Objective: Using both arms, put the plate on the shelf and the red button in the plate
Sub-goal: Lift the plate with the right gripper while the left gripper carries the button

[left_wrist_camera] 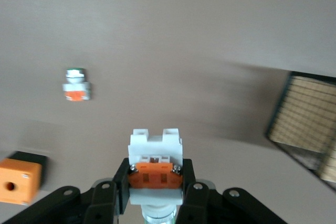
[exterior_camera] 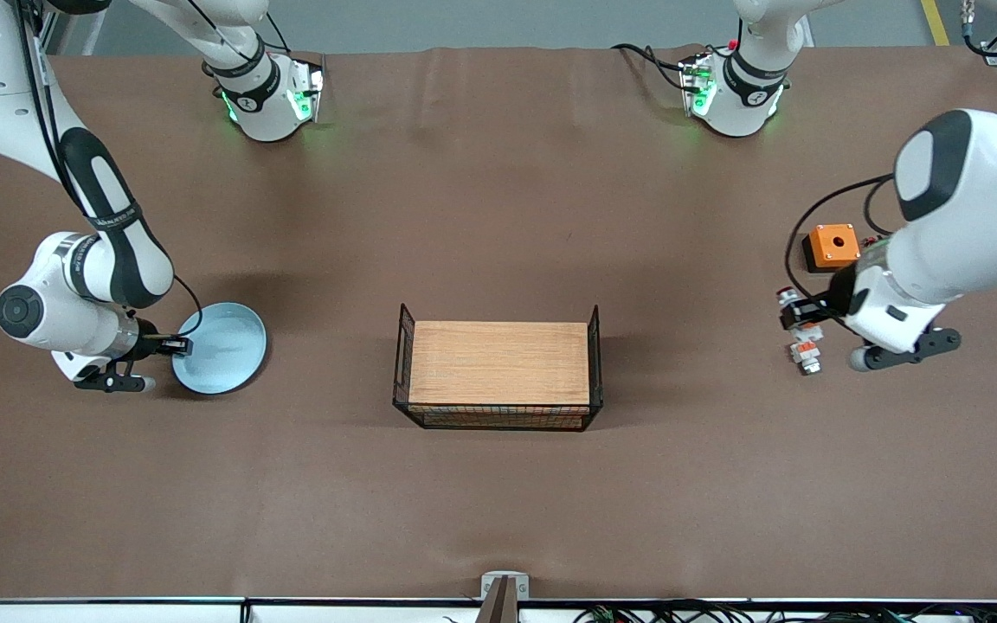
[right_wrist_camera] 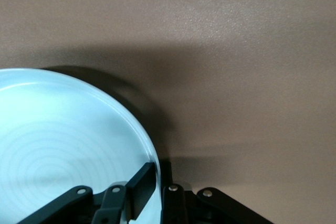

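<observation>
The pale blue plate (exterior_camera: 223, 344) lies toward the right arm's end of the table. My right gripper (exterior_camera: 178, 347) is closing on its rim at the edge nearest that arm. In the right wrist view, one finger lies over the plate (right_wrist_camera: 63, 140) and the other outside its rim, at the right gripper (right_wrist_camera: 157, 174). My left gripper (exterior_camera: 797, 313) is shut on the red button (exterior_camera: 803, 330) well above the table toward the left arm's end. In the left wrist view, the fingers of the left gripper (left_wrist_camera: 156, 170) clamp the orange middle of the button (left_wrist_camera: 156, 144).
A similar white-and-orange piece (exterior_camera: 807, 355) (left_wrist_camera: 76, 85) lies on the table just nearer the front camera than the held button. An orange box with a round hole (exterior_camera: 833, 245) (left_wrist_camera: 18, 181) sits farther back. The wooden tray with black wire ends (exterior_camera: 498, 363) (left_wrist_camera: 307, 114) stands mid-table.
</observation>
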Controlling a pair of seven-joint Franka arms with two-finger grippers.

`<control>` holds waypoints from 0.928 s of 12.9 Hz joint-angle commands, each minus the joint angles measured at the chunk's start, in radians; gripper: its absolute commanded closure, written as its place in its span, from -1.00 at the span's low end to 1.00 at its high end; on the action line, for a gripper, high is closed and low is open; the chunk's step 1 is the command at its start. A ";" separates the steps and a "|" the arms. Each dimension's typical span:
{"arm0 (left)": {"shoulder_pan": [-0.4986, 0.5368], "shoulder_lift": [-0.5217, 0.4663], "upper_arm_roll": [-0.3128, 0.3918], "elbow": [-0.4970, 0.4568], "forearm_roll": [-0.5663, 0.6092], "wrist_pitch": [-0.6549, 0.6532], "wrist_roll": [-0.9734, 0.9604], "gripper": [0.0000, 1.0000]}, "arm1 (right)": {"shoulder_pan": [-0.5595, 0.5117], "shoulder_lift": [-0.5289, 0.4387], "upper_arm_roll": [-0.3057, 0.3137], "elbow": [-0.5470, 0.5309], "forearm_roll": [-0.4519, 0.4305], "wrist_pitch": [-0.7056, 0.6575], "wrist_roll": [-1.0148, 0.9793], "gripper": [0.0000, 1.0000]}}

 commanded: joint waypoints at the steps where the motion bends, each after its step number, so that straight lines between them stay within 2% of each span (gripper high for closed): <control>1: -0.004 0.008 -0.111 0.065 -0.010 -0.029 -0.116 0.99 | -0.019 0.002 0.018 -0.004 -0.020 -0.024 0.002 1.00; 3: -0.055 0.029 -0.158 0.084 0.003 -0.028 -0.122 0.98 | -0.017 -0.033 0.021 0.008 -0.018 -0.092 -0.006 1.00; 5: -0.163 0.091 -0.156 0.171 0.004 -0.026 -0.122 0.97 | -0.012 -0.079 0.024 0.008 -0.015 -0.101 -0.009 1.00; 8: -0.298 0.204 -0.136 0.289 0.018 -0.015 -0.120 0.94 | -0.012 -0.164 0.053 0.019 -0.003 -0.225 -0.007 1.00; 12: -0.353 0.270 -0.133 0.300 0.096 0.026 -0.183 0.95 | -0.008 -0.282 0.095 0.019 0.052 -0.377 0.003 1.00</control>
